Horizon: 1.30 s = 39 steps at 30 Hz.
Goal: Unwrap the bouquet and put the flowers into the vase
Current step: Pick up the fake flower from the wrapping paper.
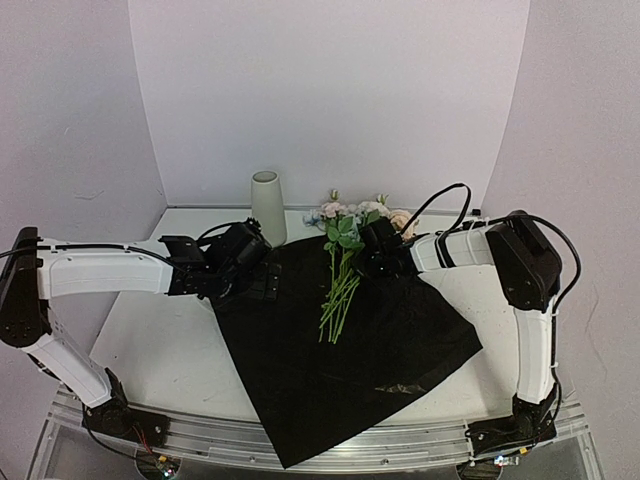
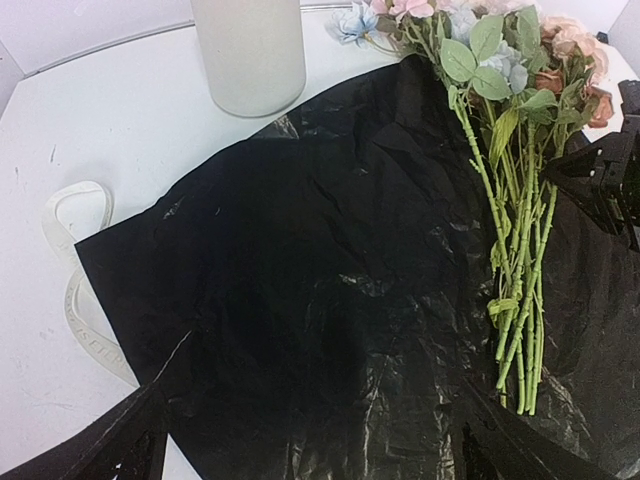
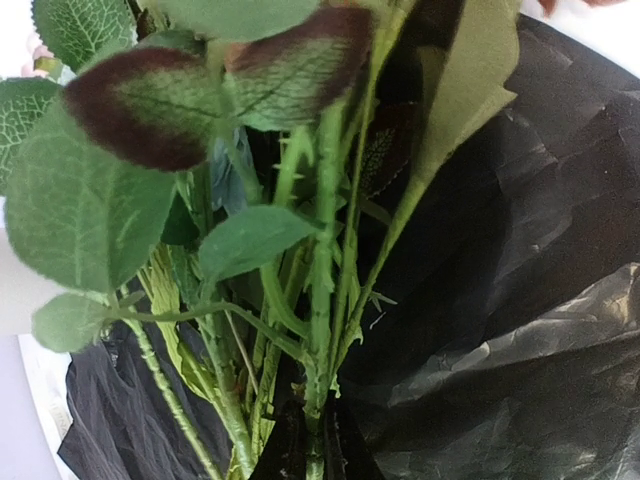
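Right tool [image 1: 366, 245] pinches the flowers [image 1: 340, 285] just under their leaves; pink, peach, pale-blue heads point beyond it, green stems trail back across the black sheet [image 1: 360, 370]. Left tool [image 1: 262, 280] gapes wide.

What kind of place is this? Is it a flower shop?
Probably a robot lab bench, not a shop: a left arm and right arm bolted to a white table, a plain white backdrop behind, and cables.
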Tool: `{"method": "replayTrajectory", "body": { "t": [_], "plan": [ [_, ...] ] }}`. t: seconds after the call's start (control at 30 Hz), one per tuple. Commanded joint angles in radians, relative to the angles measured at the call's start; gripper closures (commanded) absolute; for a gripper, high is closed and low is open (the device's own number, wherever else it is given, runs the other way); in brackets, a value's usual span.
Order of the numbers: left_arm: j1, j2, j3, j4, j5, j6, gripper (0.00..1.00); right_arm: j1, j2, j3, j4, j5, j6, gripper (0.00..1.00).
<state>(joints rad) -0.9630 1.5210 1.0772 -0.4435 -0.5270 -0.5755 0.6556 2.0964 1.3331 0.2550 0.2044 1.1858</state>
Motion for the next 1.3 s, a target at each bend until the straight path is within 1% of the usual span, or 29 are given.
{"method": "replayTrajectory", "body": {
  "t": [0.0,0.1,0.63,0.97,1.27],
  "plan": [
    [0.0,0.002,0.022,0.026,-0.03,0.01,0.01,-0.004,-0.042,-0.001,-0.023,0.039,0.006,0.96],
    [0.0,0.002,0.026,0.027,-0.032,0.01,0.01,-0.004,-0.067,-0.015,-0.023,0.042,0.011,1.0],
    [0.0,0.02,0.043,0.026,-0.005,0.016,0.01,-0.004,-0.17,-0.087,-0.025,0.034,0.013,1.0],
    [0.0,0.018,0.043,0.026,0.003,0.016,0.01,-0.004,-0.243,-0.155,-0.029,0.081,0.0,1.0],
    [0.0,0.01,0.047,0.026,0.006,0.019,0.01,-0.003,-0.335,-0.209,-0.044,0.131,-0.056,1.0]
  ]
}}
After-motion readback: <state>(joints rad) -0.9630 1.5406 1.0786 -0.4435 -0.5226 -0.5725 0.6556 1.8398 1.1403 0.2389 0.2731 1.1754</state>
